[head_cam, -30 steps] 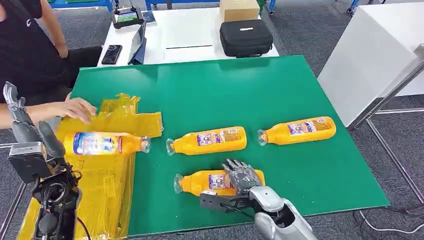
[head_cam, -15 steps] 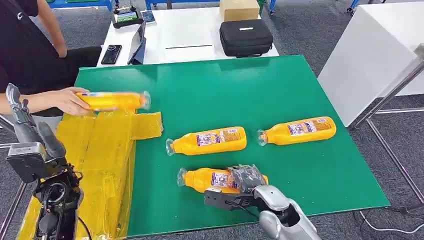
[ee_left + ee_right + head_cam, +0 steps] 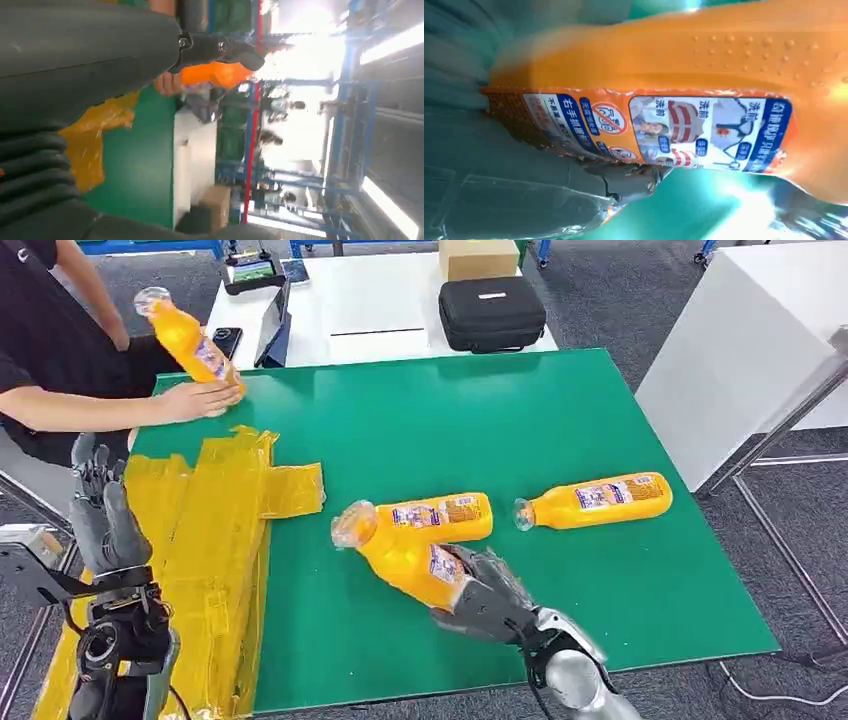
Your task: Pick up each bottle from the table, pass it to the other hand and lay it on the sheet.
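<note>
Green table (image 3: pixel 560 430), orange labelled bottle (image 3: pixel 405 555), tilted

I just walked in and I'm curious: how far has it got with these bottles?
No bottle lies on the yellow sheet now; a person's hand holds one bottle above the table. The right hand grips a lifted bottle, not yet passed to the left hand. Two bottles wait on the table.

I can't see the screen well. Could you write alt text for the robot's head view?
The robot's right hand grips an orange bottle, lifted at a tilt above a green table where two more orange bottles lie. At left, a yellow sheet lies by its raised, empty left hand, and a person's hand holds another bottle.
</note>
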You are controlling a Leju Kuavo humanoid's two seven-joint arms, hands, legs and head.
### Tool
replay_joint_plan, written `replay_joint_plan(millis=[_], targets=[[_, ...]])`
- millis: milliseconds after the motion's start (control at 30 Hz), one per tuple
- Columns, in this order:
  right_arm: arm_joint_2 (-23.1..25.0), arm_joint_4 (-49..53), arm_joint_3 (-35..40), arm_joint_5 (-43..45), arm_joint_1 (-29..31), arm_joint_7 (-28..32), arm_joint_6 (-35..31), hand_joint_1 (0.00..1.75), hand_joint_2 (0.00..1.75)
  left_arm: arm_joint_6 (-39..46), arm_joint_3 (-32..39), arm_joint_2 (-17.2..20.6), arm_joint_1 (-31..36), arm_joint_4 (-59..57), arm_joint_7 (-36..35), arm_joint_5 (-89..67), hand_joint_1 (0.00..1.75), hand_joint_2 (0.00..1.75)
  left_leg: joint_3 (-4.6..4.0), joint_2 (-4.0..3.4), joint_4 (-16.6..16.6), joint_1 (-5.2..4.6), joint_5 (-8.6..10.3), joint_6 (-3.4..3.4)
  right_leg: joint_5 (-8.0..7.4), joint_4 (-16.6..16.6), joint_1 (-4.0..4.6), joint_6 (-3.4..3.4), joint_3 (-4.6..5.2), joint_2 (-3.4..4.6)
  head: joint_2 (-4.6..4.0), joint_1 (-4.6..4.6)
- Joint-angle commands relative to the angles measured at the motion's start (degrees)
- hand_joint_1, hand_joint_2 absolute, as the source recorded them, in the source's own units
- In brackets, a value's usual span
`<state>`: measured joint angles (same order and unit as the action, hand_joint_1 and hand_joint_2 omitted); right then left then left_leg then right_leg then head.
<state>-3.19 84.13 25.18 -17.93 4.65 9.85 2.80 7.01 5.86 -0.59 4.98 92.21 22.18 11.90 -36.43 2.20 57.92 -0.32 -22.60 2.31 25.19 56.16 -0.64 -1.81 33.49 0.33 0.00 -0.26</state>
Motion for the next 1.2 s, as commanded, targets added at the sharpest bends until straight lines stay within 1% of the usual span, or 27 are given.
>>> replay_joint_plan(millis=[33,100,133,167,200,267,300,367,467,567,633,667,700,733,800,900,1000,1067,1100,1133,1167,1200], targets=[[3.2,4.3,-4.3,15.2,4.8,8.6,-1.1,1.75,1.75,-6.9,-6.0,-1.7,-1.3,-4.6,-2.7,11.8,0.00,1.75,-0.01,-0.21,0.0,-0.01,-0.03,-0.07,-0.01,0.0,0.00,0.04,0.05,0.07,0.00,0.00],[4.9,0.8,-4.1,15.8,8.8,7.9,-2.2,1.75,1.75,-6.8,-9.4,-2.4,-0.5,-4.8,-3.3,12.5,0.00,1.75,-0.02,-0.15,0.0,0.00,-0.02,-0.08,0.00,0.0,0.01,0.04,0.05,0.00,0.00,0.02],[5.6,-3.0,-3.6,15.2,12.2,6.9,-3.9,1.75,1.75,-6.4,-12.0,-2.7,0.8,-5.5,-4.0,13.0,0.00,1.75,-0.01,-0.23,0.1,0.05,-0.04,-0.11,-0.01,0.0,0.07,0.05,0.03,0.03,0.00,0.04],[6.0,-5.0,-3.4,15.3,13.7,7.0,-4.2,1.75,1.75,-5.2,-13.2,-2.7,1.4,-5.9,-4.1,13.0,0.00,1.75,-0.11,-0.14,0.0,-0.02,0.03,-0.06,-0.05,0.0,-0.01,0.03,0.15,0.03,0.00,0.02],[6.1,-5.6,-3.5,15.4,14.2,7.1,-4.3,1.75,1.75,-4.9,-13.5,-2.7,1.6,-6.0,-4.0,13.1,0.00,1.75,-0.06,-0.28,0.1,0.05,0.01,-0.13,-0.06,0.0,0.07,0.06,0.09,0.08,0.00,0.04],[6.0,-5.8,-3.5,15.5,13.9,7.4,-4.4,1.75,1.75,-4.7,-13.5,-2.3,1.7,-5.9,-4.0,13.2,0.00,1.75,-0.10,-0.12,0.0,0.02,0.07,-0.03,-0.11,0.0,0.03,0.01,0.14,0.00,0.00,0.02],[5.9,-5.7,-3.4,15.5,13.7,7.6,-4.5,1.75,1.75,-4.7,-13.4,-2.1,1.6,-5.9,-4.0,13.3,0.00,1.75,-0.02,-0.17,0.0,0.07,0.07,-0.06,-0.11,-0.1,0.10,0.04,0.03,-0.02,0.00,0.02],[5.8,-5.5,-3.4,15.6,13.4,7.7,-4.5,1.75,1.75,-4.7,-13.3,-2.0,1.5,-5.8,-4.0,13.4,0.00,1.75,-0.07,-0.10,0.0,0.03,0.13,0.01,-0.11,-0.1,0.04,0.00,0.09,-0.01,0.00,0.04],[5.7,-5.2,-3.4,15.6,13.2,7.7,-4.5,1.75,1.75,-4.7,-13.2,-1.8,1.4,-5.7,-4.0,13.5,0.00,1.75,0.04,-0.27,0.0,0.08,0.06,-0.10,-0.09,-0.1,0.11,0.02,-0.03,0.05,0.00,0.04],[5.7,-5.2,-3.4,15.6,13.2,7.7,-4.5,1.75,1.75,-4.7,-13.2,-1.8,1.4,-5.7,-4.0,13.5,0.00,1.75,-0.09,-0.09,0.0,0.03,0.12,-0.01,-0.11,0.0,0.04,-0.03,0.09,-0.04,0.00,0.02],[6.0,-6.2,-3.4,15.0,13.9,6.6,-5.6,1.75,1.75,-5.5,-13.9,-1.9,1.9,-5.9,-4.1,13.8,0.00,1.75,0.03,-0.24,0.0,0.12,0.04,-0.10,-0.07,-0.1,0.15,0.02,-0.05,0.00,0.00,0.02],[6.5,-8.7,-3.1,14.4,15.6,6.0,-6.3,1.75,1.75,-5.7,-14.8,-2.3,2.7,-6.5,-4.2,13.7,0.00,1.75,-0.03,-0.18,0.0,0.06,0.08,-0.06,-0.09,0.0,0.08,-0.01,0.03,-0.01,0.00,0.02],[7.6,-13.2,-2.6,12.8,18.7,5.2,-7.9,1.75,1.75,-6.0,-16.6,-2.6,3.7,-7.3,-4.5,13.5,0.00,1.75,-0.10,-0.19,0.0,0.08,0.09,-0.05,-0.12,0.0,0.10,-0.01,0.09,0.02,0.00,0.04],[8.6,-16.7,-2.2,10.9,21.1,5.3,-9.8,1.75,1.75,-6.0,-17.8,-3.0,4.5,-8.1,-4.9,13.6,0.00,1.75,-0.19,-0.17,0.0,0.02,0.14,-0.01,-0.15,0.0,0.03,-0.03,0.23,0.04,0.00,0.02],[11.0,-23.1,-1.2,8.2,25.0,4.9,-11.6,1.75,1.75,-5.8,-19.7,-3.6,6.1,-9.6,-5.5,14.2,0.00,1.75,-0.25,-0.23,0.0,0.03,0.15,0.00,-0.19,0.0,0.04,-0.03,0.30,0.12,0.00,0.00],[13.9,-30.3,0.9,4.8,29.4,3.0,-12.5,1.75,1.75,-5.6,-20.6,-4.2,7.3,-10.1,-5.6,14.7,0.00,1.75,-0.18,-0.41,0.1,0.06,0.19,-0.08,-0.24,0.0,0.08,0.00,0.24,0.20,0.00,0.04],[16.3,-36.2,2.6,2.7,32.7,1.6,-12.3,1.75,1.75,-5.6,-20.9,-4.2,7.7,-10.0,-5.7,14.8,0.00,1.75,-0.20,-0.39,0.0,0.04,0.27,-0.06,-0.31,0.0,0.06,-0.05,0.27,0.21,0.00,0.02],[17.6,-39.8,4.3,0.6,34.6,0.3,-12.3,1.75,1.75,-5.8,-21.3,-4.1,7.8,-9.7,-6.0,15.2,0.00,1.75,-0.18,-0.37,0.0,0.07,0.29,-0.07,-0.36,0.0,0.09,0.07,0.25,0.18,0.00,0.04],[18.4,-41.7,5.1,-0.3,35.6,-0.7,-12.3,1.75,1.75,-6.1,-21.6,-4.3,8.0,-9.5,-6.3,15.6,0.00,1.75,-0.23,-0.30,0.0,0.04,0.31,-0.03,-0.34,0.0,0.06,0.04,0.31,0.16,0.00,0.02],[19.1,-43.6,5.7,-1.4,36.6,-1.3,-12.6,1.75,1.75,-6.2,-22.0,-4.5,8.1,-9.3,-6.5,15.7,0.00,1.75,-0.17,-0.42,0.1,0.08,0.26,-0.08,-0.32,0.0,0.10,0.07,0.25,0.22,0.00,0.02],[19.4,-44.4,6.0,-1.9,37.1,-1.6,-12.8,1.75,1.75,-6.2,-22.2,-4.7,8.1,-9.2,-6.6,15.8,0.00,1.75,-0.24,-0.28,0.0,0.05,0.30,-0.03,-0.32,0.1,0.06,0.04,0.32,0.14,0.00,0.02],[20.0,-46.2,6.2,-2.4,38.0,-1.8,-12.5,1.75,1.75,-6.3,-22.5,-4.9,8.1,-9.1,-6.9,16.1,0.00,1.75,-0.18,-0.35,0.1,0.09,0.26,-0.07,-0.30,0.1,0.10,0.06,0.24,0.16,0.00,0.02]])
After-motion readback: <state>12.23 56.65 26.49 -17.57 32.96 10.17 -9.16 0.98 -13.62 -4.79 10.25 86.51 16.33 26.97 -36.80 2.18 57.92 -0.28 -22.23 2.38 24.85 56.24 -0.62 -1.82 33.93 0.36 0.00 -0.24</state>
